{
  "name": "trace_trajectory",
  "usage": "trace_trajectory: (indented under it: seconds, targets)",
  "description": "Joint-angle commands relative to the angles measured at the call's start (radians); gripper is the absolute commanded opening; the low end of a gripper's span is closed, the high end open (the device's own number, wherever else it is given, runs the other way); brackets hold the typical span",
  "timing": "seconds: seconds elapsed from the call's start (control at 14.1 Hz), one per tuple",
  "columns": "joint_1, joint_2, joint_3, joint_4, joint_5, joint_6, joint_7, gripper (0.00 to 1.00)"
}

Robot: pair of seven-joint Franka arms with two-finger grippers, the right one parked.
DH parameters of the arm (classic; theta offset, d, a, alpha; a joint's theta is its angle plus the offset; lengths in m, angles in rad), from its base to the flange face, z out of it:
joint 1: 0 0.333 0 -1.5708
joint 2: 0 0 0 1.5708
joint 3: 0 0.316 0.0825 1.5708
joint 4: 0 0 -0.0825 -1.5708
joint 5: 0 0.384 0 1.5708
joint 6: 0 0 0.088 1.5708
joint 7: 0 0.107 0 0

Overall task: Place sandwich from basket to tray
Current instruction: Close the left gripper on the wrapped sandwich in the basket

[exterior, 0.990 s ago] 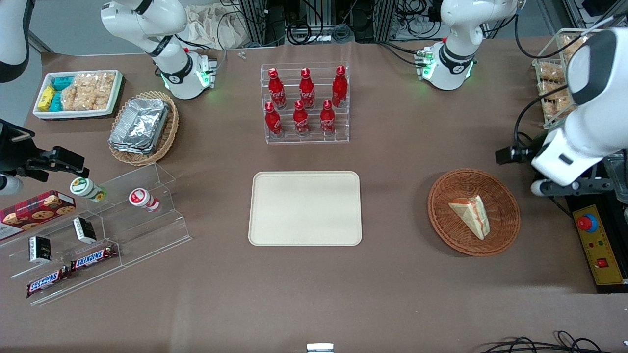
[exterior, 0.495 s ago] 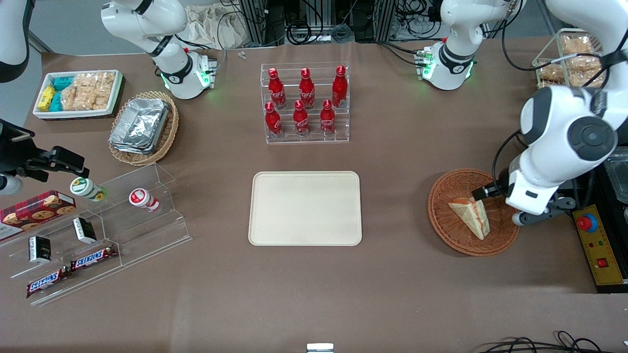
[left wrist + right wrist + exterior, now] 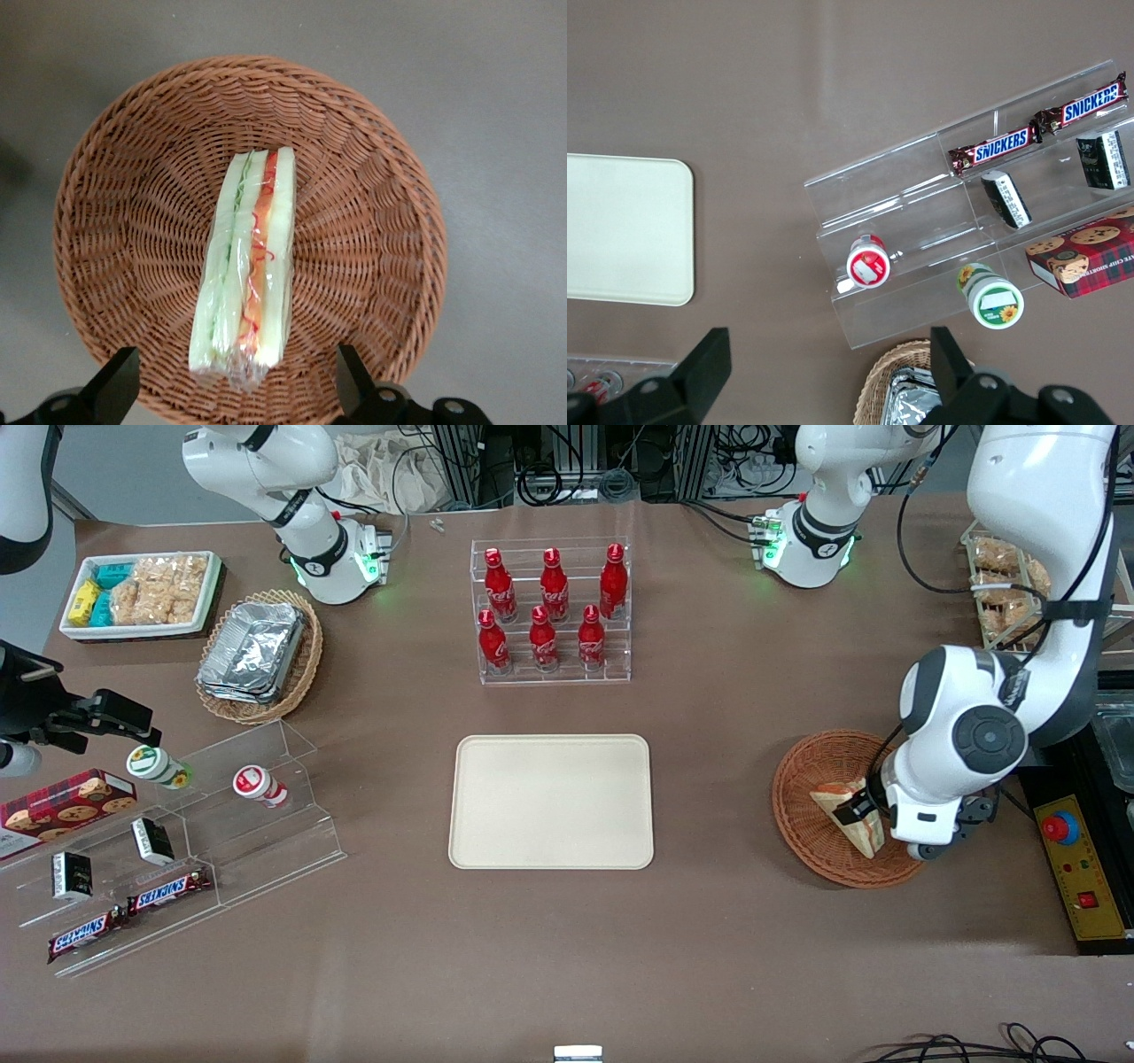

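One sandwich [image 3: 244, 266] lies in one basket [image 3: 372, 177], end effector [image 3: 237, 385] spread wide above it.

six red cola bottles [image 3: 542, 638] stand in a clear tiered rack [image 3: 554, 677], far from the camera. toward the parked arm's end sit a tan basket of foil containers [image 3: 306, 666], a white snack bin [image 3: 142, 632], and nearer, snickers bars [image 3: 170, 891] on clear steps [image 3: 283, 841].

even bright overhead light, soft shadows, sharp focus
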Motion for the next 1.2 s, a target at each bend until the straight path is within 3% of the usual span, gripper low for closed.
trace_trajectory:
  seconds: [0.0,0.71,0.78,0.85,0.92,0.99,1.06,1.13]
  targets:
    - [0.002,0.020,-0.004,0.005,0.037,0.029,-0.041,1.00]
    - [0.002,0.069,0.026,-0.056,0.100,0.130,-0.061,1.00]
    - [0.002,0.077,0.027,-0.056,0.101,0.137,-0.061,0.97]
    - [0.002,0.083,0.027,-0.056,0.101,0.147,-0.063,0.74]
    - [0.002,0.086,0.027,-0.056,0.101,0.152,-0.063,0.44]
    - [0.001,0.088,0.027,-0.056,0.103,0.155,-0.079,0.23]
    - [-0.001,0.091,0.027,-0.056,0.109,0.161,-0.107,0.05]
    - [-0.001,0.092,0.026,-0.056,0.132,0.161,-0.124,0.00]
